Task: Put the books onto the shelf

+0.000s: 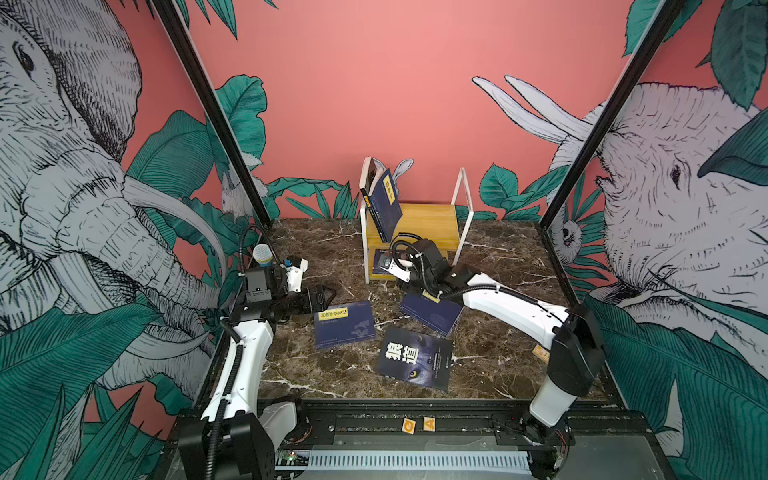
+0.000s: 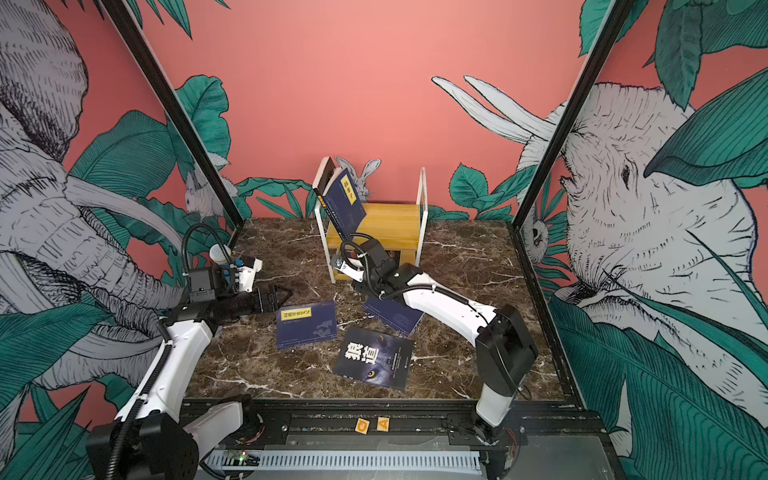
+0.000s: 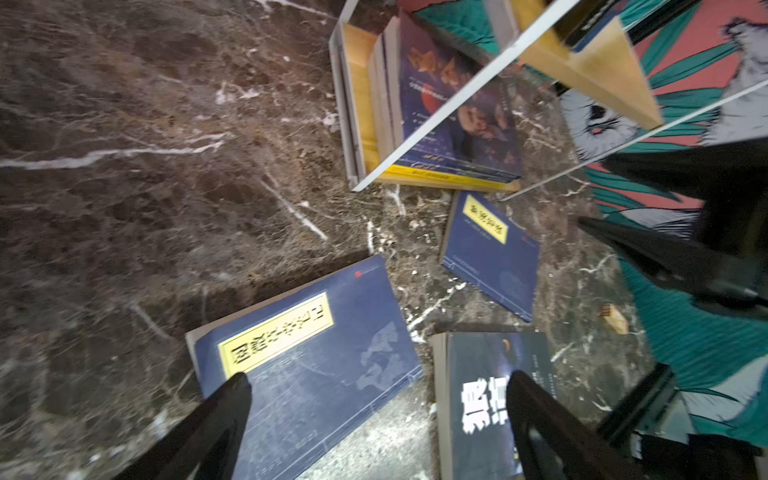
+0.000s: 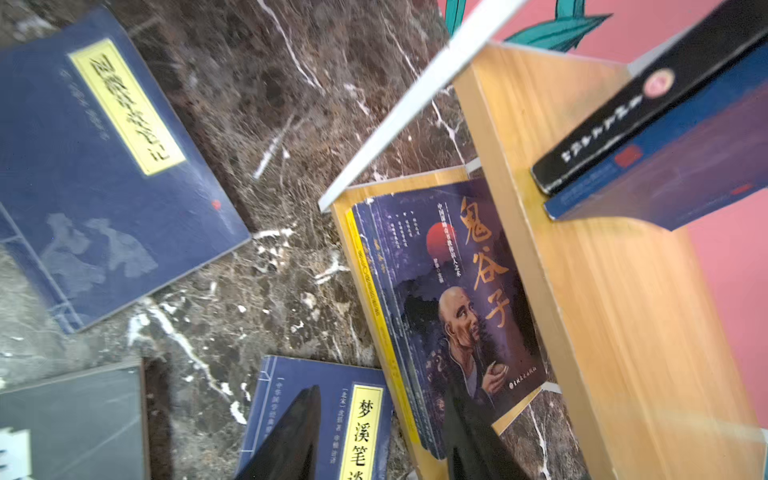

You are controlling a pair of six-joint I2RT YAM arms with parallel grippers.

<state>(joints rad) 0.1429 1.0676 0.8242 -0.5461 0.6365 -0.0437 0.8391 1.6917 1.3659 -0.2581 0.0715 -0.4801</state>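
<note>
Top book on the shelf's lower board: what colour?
Purple book, bearded man's portrait; right wrist view.

My left arm [image 1: 245,357] rises from the lower left of both top views, forearm level and pointing toward the middle. The left gripper [image 1: 328,293] sits left of centre, jaws spread wide and empty. My right arm [image 1: 511,309] reaches from the lower right up to centre frame, wrist tipped downward. In its wrist view the right gripper [image 4: 380,395] shows its jaws partly apart, gripping nothing.
</note>
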